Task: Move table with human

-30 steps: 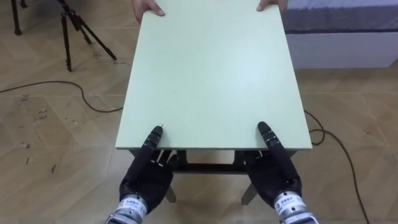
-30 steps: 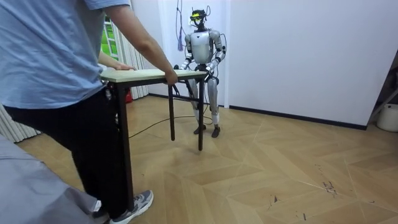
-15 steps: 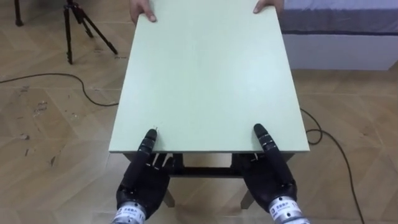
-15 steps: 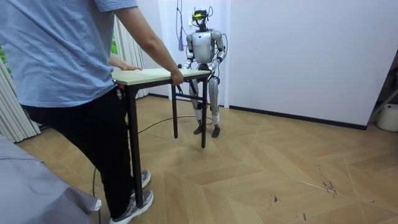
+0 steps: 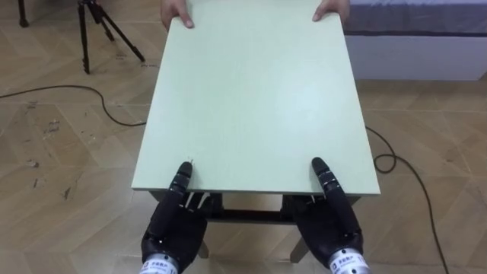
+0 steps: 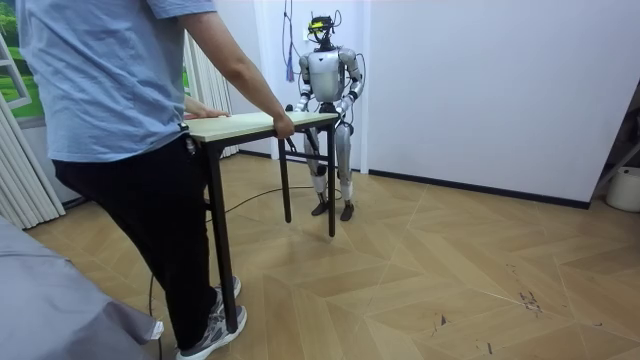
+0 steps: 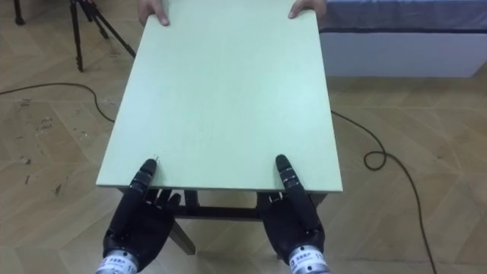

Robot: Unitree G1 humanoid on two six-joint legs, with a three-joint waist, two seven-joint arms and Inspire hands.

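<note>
A light green table top on dark legs stretches away from me. My left hand holds its near edge at the left, thumb on top and fingers curled underneath. Over at the near right corner my right hand grips in the same way. At the far edge a person's hands hold both corners. In the room view the person in a blue shirt stands at the left, a hand on the table. I stand at its far end by the white wall.
A dark tripod stands on the wood floor at the far left. Black cables run across the floor on both sides of the table. A low bed lies at the far right. A white bin sits by the wall.
The person has stepped along and the table has shifted a little to the room view's right, toward me. Both my hands keep the same hold on the near edge.
</note>
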